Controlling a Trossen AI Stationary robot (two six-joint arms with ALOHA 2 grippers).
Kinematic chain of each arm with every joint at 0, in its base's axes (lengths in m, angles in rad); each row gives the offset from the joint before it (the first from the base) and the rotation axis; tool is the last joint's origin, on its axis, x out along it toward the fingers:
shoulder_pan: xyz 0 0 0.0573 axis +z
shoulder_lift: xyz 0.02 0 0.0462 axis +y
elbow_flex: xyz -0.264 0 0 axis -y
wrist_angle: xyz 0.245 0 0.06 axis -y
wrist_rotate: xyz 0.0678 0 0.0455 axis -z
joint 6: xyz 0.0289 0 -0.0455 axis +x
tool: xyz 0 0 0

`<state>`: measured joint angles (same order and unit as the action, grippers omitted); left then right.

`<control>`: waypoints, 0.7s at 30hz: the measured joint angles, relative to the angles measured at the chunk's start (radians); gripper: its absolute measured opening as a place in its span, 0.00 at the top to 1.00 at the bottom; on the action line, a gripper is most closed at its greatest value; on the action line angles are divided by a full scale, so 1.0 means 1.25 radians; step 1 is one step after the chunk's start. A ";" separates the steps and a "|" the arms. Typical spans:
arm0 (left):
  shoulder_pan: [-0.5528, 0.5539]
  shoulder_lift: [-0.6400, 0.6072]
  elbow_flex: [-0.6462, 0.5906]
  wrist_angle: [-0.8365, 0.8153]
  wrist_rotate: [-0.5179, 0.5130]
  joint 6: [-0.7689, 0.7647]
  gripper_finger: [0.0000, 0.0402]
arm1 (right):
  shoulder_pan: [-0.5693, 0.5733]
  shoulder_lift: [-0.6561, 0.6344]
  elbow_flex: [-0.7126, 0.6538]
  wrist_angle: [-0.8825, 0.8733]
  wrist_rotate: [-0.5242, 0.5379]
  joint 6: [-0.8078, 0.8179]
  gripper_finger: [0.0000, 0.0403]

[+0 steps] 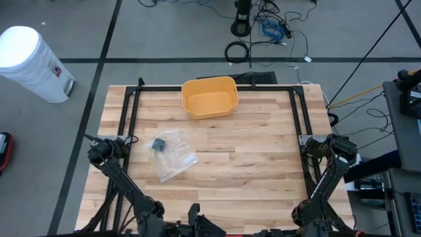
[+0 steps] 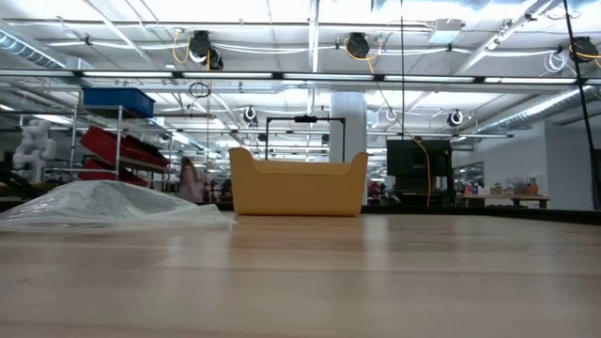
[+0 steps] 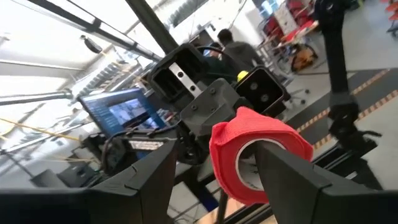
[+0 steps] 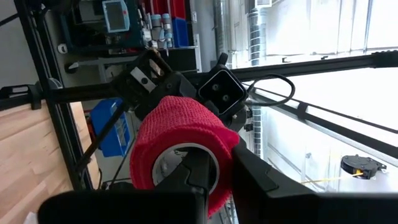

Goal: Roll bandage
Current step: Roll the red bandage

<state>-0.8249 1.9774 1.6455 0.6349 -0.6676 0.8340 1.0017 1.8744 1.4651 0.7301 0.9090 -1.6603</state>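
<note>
Presently one red bandage roll (image 3: 258, 158) held by the right pincer alone, left (image 3: 214, 186) part open at it, one yellow bin (image 1: 209, 96).

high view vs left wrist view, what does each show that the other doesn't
Only the high view shows the tabletop: the yellow bin at the far edge, the clear plastic bag lying left of centre, and a white trash can on the floor.

Only the left wrist view shows the red bandage roll, held up off the table by the right gripper facing the left one, plus a person at a workstation behind.

Shared: only the dark arms themselves; the roll is outside the high view.
</note>
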 joint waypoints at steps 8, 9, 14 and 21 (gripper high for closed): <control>0.007 0.000 0.000 -0.007 0.014 -0.005 0.44 | -0.004 0.000 0.000 0.000 0.007 0.002 0.92; 0.007 0.000 0.000 -0.007 0.021 0.001 0.44 | -0.004 0.000 0.000 0.000 0.006 0.003 0.92; 0.007 0.000 0.000 -0.015 0.030 0.029 0.54 | -0.004 0.000 0.000 -0.001 0.007 0.011 0.92; 0.007 0.001 0.000 -0.016 0.032 0.029 0.71 | -0.008 0.000 0.000 0.000 0.008 0.020 0.92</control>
<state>-0.8162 1.9789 1.6450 0.6153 -0.6277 0.8703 0.9921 1.8740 1.4651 0.7301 0.9192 -1.6348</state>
